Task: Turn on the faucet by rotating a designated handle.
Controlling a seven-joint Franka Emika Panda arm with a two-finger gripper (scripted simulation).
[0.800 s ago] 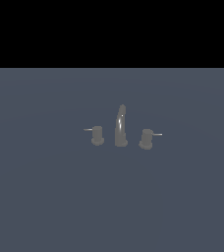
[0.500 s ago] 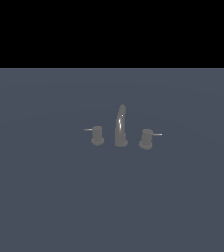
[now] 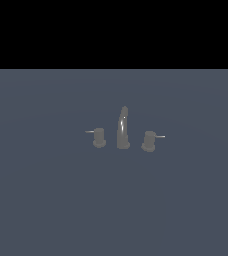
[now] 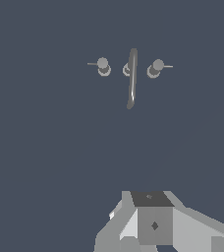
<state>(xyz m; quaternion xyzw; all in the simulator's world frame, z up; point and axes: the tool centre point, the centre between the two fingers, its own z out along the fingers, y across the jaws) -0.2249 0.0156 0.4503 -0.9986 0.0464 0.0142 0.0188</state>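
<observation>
While the wrist view catches only a pale blocky piece of the gripper (image 4: 153, 224) at the picture's edge, its fingertips are cut off, so I cannot tell whether they stand apart or together. No arm shows in the exterior view at all. No writing, brand or label is readable anywhere. Out ahead, well apart from the gripper, the faucet (image 3: 123, 130) stands near the middle of the flat blue-grey surface (image 3: 46, 210), far from every visible edge. Its tall curved spout (image 3: 123, 127) rises between two stubby knobs. On the exterior view's right sits the handle (image 3: 148, 140), its thin pin (image 3: 160, 136) pointing right; the twin knob (image 3: 99, 137) points its pin left. Both pins are faint and small. Bare surface lies on all sides of the set.
</observation>
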